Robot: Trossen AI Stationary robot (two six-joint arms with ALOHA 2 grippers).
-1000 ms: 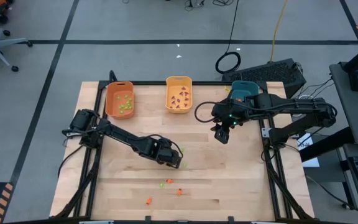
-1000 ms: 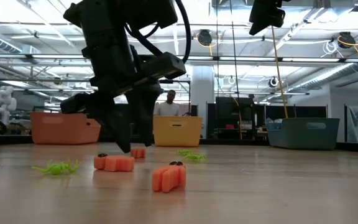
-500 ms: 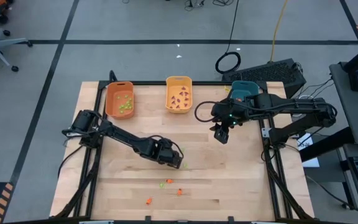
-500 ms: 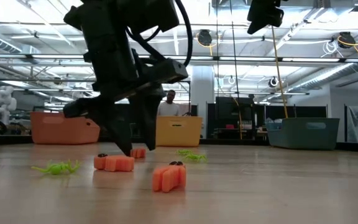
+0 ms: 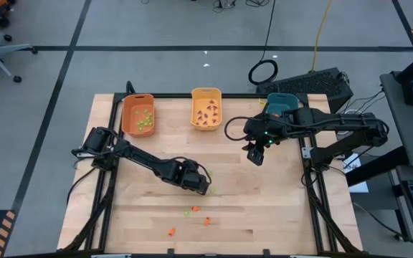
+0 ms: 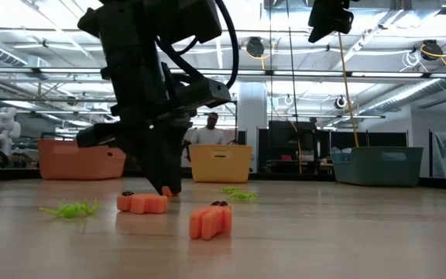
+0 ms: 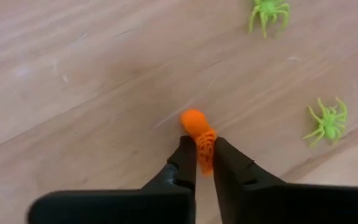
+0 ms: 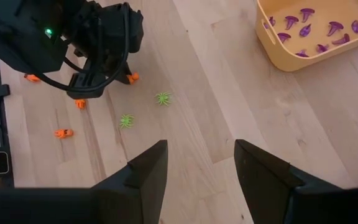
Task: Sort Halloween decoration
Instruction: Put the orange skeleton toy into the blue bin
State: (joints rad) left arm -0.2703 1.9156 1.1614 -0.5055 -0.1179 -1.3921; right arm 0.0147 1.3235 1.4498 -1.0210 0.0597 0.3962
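your left hand (image 7: 204, 163) pinches the orange trinket (image 7: 199, 134) by its end (right hand spread, waiting); a lift could drop it.

three bins (image 5: 206, 109) along table's (image 5: 278, 208) far edge | trinkets (image 5: 190, 211) apparently scattered near front

Left tool (image 7: 204, 163) hides half the orange trinket (image 7: 199, 127).

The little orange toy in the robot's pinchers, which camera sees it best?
The left wrist view: the orange trinket fills the middle, pinched in the left gripper. The right wrist view shows an orange speck under that gripper; the low view barely shows it; the high view hides it.
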